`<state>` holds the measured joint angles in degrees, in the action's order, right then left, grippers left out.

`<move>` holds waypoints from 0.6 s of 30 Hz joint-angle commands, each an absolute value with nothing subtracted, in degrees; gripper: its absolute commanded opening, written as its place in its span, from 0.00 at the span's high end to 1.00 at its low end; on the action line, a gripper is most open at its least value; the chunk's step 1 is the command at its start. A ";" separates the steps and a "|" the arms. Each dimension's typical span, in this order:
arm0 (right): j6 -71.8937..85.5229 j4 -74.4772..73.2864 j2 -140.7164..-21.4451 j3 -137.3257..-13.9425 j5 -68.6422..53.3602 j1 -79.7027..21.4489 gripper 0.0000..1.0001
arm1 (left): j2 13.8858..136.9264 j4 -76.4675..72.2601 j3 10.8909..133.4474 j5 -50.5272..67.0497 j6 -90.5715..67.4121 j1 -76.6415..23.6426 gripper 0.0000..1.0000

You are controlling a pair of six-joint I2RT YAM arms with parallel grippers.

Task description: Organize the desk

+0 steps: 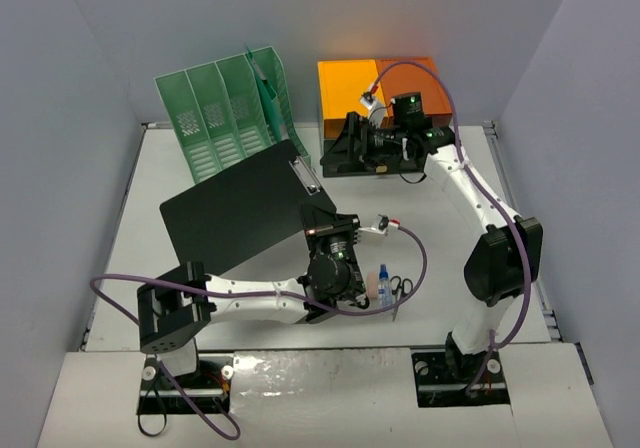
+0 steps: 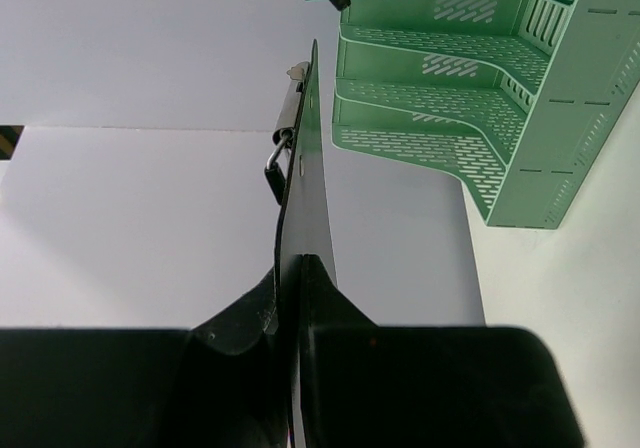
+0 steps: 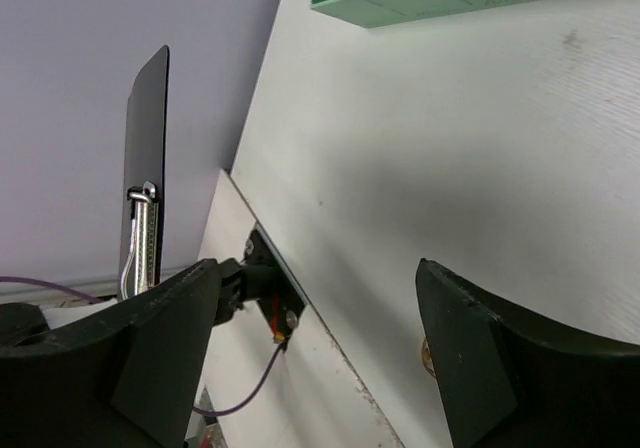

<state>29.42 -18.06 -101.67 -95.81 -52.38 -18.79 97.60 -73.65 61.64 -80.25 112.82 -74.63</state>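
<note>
The white desk [image 1: 150,258] carries everything. My left gripper [image 1: 320,220] is shut on a corner of a black clipboard [image 1: 240,206] and holds it tilted up off the desk. In the left wrist view the clipboard [image 2: 305,193] shows edge-on between my closed fingers [image 2: 298,268], its metal clip toward the far end. My right gripper [image 1: 337,148] is open and empty in front of the orange-and-dark-green drawer cabinet [image 1: 390,86]. In the right wrist view its fingers [image 3: 320,338] spread wide over the bare desk [image 3: 450,148], with the clipboard [image 3: 145,158] at the left.
A green slotted file rack [image 1: 225,113] stands at the back left; it also shows in the left wrist view [image 2: 480,98]. A small blue-capped bottle [image 1: 384,283] and scissors [image 1: 401,288] lie near the front, right of my left wrist. Grey walls enclose the desk.
</note>
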 commanded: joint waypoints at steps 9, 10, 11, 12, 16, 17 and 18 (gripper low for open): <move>46.43 8.73 -94.13 -88.25 -65.54 -18.67 0.25 | 92.76 -89.12 58.10 -76.36 110.57 -75.43 1.00; 48.20 11.34 -93.89 -87.36 -66.05 -18.87 0.26 | 92.72 -89.18 57.91 -76.01 110.43 -75.50 1.00; 51.40 14.75 -93.64 -86.10 -66.82 -19.08 0.26 | 92.69 -88.82 57.84 -75.64 109.97 -75.50 1.00; 54.59 18.16 -93.39 -84.84 -67.58 -19.30 0.27 | 92.65 -88.45 57.78 -75.27 109.51 -75.50 1.00; 66.38 34.14 -92.69 -79.35 -69.09 -19.51 0.30 | 92.74 -86.34 57.63 -73.67 107.35 -75.67 1.00; 66.55 34.63 -92.70 -79.03 -69.35 -19.55 0.30 | 92.83 -85.95 57.78 -73.26 106.99 -75.67 1.00; 65.36 33.41 -92.57 -79.07 -69.39 -19.72 0.30 | 92.91 -85.44 57.95 -73.00 106.65 -75.67 1.00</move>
<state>57.39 19.03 -95.41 -79.87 -65.27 -19.19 96.73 -73.63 56.42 -76.33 108.91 -75.09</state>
